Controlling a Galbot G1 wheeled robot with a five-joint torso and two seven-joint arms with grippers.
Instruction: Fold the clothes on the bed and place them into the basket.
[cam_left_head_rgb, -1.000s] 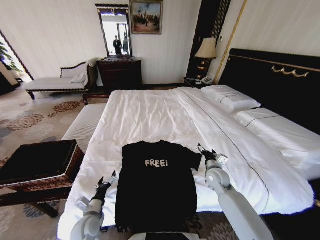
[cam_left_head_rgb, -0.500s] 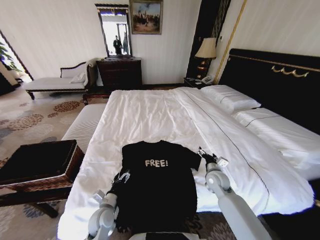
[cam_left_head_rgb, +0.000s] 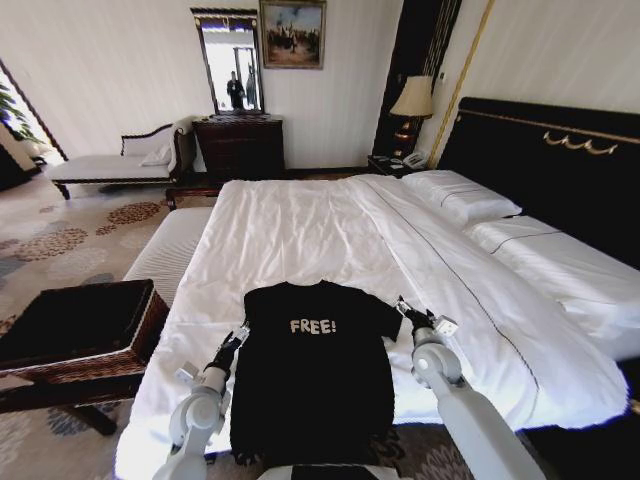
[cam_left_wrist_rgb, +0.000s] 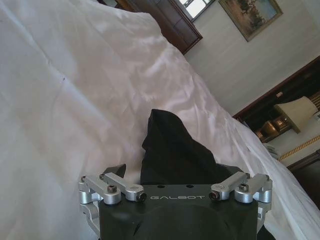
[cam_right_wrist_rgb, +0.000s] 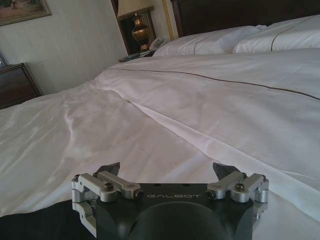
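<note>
Clothes here means one black shirt, but largest first: one bed with white sheets and two pillows against its black headboard. One white bench runs along the bed's left side. One basket stands on a dark wooden bench to the left of the bed, near its foot; I see only dark lining in it.

The shirt lies flat at the near side of the bed, chest up, "FREE!" lettering showing, its lower part hanging over the edge.

Both my arms reach up from below, one on each side of the shirt. My left fingers are at the shirt's left edge by the sleeve; in the left wrist view they stand spread apart with a peak of black cloth rising between them. My right fingers sit by the right sleeve; in the right wrist view they are spread wide over the white sheet, gripping nothing.
</note>
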